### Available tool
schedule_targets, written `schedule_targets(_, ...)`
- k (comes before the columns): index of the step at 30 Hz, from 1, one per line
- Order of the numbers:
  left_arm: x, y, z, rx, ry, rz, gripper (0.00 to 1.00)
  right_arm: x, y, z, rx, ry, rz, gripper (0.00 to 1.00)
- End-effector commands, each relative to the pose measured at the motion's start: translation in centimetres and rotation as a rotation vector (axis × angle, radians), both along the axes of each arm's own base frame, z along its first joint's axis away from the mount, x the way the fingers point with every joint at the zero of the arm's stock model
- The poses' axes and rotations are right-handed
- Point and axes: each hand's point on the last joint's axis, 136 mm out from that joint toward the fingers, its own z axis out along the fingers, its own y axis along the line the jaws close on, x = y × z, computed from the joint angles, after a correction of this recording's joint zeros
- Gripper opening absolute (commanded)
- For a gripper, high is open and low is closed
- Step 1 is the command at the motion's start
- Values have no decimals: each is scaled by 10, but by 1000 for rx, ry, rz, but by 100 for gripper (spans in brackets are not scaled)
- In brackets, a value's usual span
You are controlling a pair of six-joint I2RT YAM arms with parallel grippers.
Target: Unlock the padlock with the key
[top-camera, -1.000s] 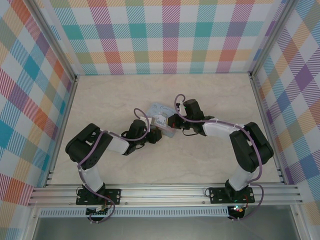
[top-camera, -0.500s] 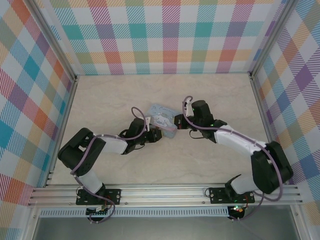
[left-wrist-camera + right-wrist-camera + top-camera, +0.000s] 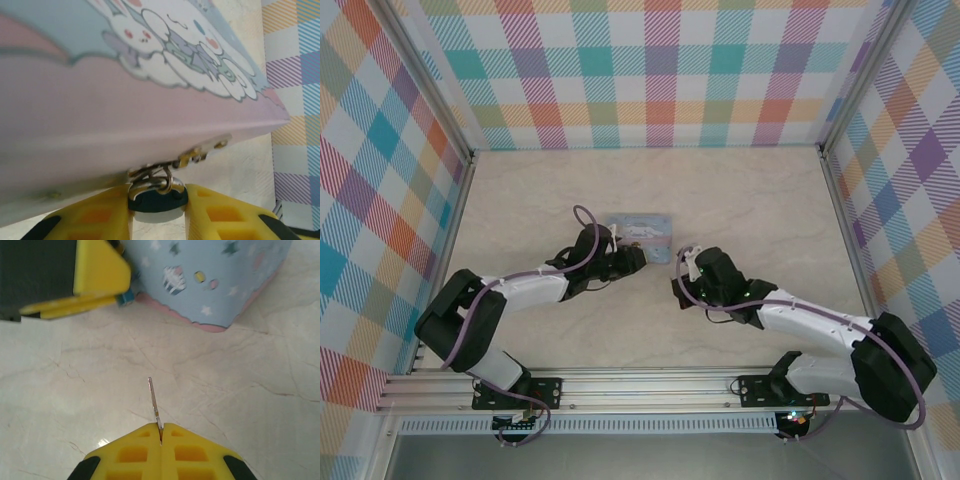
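You can't read any words or numbers here. The tin (image 3: pixel 100 115) has only drawings on it: a white bunny with fluffy clouds on top, and small stars and a little cake on its blue side.

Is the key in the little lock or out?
Out. The key pokes from the shut right hand over the table, apart from the padlock in the left hand.
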Motion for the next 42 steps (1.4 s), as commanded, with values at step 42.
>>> schedule_targets(42,-2,-15,37,-98,-2,0,27,46,57,9,-41,-249,106,0)
